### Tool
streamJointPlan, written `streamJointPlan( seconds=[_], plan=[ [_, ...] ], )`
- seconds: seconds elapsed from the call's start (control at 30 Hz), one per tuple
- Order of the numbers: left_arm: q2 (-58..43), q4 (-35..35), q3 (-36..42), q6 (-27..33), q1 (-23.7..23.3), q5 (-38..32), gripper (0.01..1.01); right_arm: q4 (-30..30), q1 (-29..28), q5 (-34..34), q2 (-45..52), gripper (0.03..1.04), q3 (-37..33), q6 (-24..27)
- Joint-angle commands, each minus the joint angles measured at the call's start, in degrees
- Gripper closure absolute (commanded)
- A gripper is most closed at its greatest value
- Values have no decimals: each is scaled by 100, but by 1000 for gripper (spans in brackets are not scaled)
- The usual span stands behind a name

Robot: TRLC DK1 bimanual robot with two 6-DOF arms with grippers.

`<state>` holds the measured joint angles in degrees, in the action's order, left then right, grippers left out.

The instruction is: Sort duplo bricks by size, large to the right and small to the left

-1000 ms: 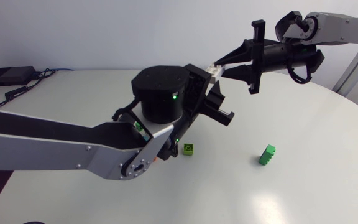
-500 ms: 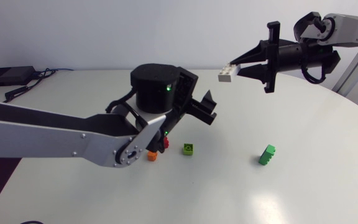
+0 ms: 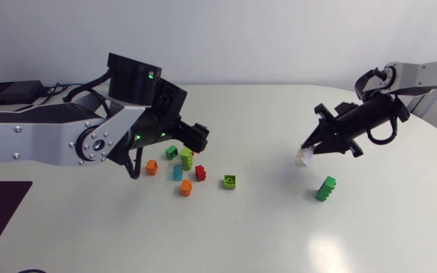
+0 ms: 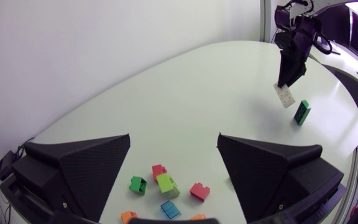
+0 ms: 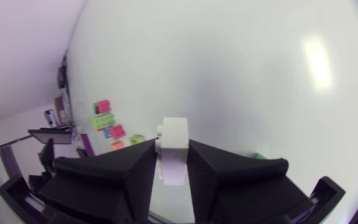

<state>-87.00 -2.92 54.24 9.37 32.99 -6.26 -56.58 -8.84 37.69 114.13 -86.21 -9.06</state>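
Head view: right gripper (image 3: 308, 150) nose-down around white brick (image 3: 303, 158)

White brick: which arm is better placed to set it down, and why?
Right. Its hand grips the white brick just above the table's right side, near the long green brick; the left hand is open above the small bricks.

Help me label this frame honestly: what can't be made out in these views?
Right wrist view: the right gripper's fingers cover part of the white brick's sides; the large green brick is a sliver behind one finger.
Left wrist view: the orange bricks are cut off by the frame's edge.
Head view: whether the white brick touches the table cannot be told; the small bricks' studs are too small to count.
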Motion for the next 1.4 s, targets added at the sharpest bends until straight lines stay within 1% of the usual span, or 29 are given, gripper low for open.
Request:
streamJointPlan(
  seconds=[0.0, 0.07, 0.13, 0.17, 0.2, 0.27, 0.3, 0.33, 0.37, 0.4, 0.5, 0.63, 0.8, 0.87, 0.97, 1.07, 1.1, 1.2, 1.3, 1.37],
  plan=[
    [-89, 318, -194, -58, -126, 169, 49, 50, -48, -570, 259, 854, 245, 502],
    [-212, 591, -142, -66, -206, 327, 49, 323, -30, -1036, 233, 849, 404, 546],
    [-265, 740, -150, -40, -206, 354, 49, 402, -48, -1273, 242, 848, 430, 598],
    [-265, 749, -186, -31, -206, 354, 49, 402, -56, -1308, 250, 825, 439, 598],
    [-273, 749, -203, -31, -214, 363, 49, 402, -65, -1335, 277, 767, 456, 607],
    [-326, 749, -212, -23, -232, 363, 49, 367, -56, -1379, 365, 605, 492, 651],
    [-353, 749, -203, -23, -241, 371, 49, 340, -48, -1387, 409, 505, 492, 651],
    [-370, 749, -194, -23, -250, 363, 49, 323, -39, -1396, 435, 375, 492, 660],
    [-388, 749, -177, -23, -267, 371, 49, 296, -30, -1396, 453, 175, 474, 660],
    [-405, 749, -150, -23, -285, 371, 49, 252, -4, -1396, 470, 52, 430, 660],
    [-467, 793, -71, -23, -320, 389, 49, 156, 32, -1370, 453, 61, 289, 651],
    [-739, 1118, 254, -40, -329, 433, 49, 15, 128, -1352, 259, 61, -53, 590],
    [-1671, 2067, 1265, -339, -460, 433, 51, -187, 445, -1361, -48, 61, -563, 335],
    [-1961, 2225, 1546, -383, -496, 424, 51, -266, 576, -1370, -145, 61, -695, 273],
    [-2242, 2287, 1880, -471, -540, 257, 62, -275, 752, -1370, -294, 62, -713, 212],
    [-2497, 2480, 2205, -541, -575, 152, 134, -293, 858, -1370, -365, 62, -677, 176],
    [-2576, 2586, 2284, -541, -575, 152, 189, -275, 875, -1370, -382, 62, -660, 168],
    [-2673, 2682, 2337, -532, -583, 134, 384, -293, 902, -1361, -417, 62, -642, 159],
    [-2690, 2823, 2363, -488, -583, 134, 603, -293, 902, -1343, -453, 66, -607, 150],
    [-2655, 2902, 2355, -523, -619, 108, 615, -293, 910, -1335, -470, 67, -572, 150]
  ],
)
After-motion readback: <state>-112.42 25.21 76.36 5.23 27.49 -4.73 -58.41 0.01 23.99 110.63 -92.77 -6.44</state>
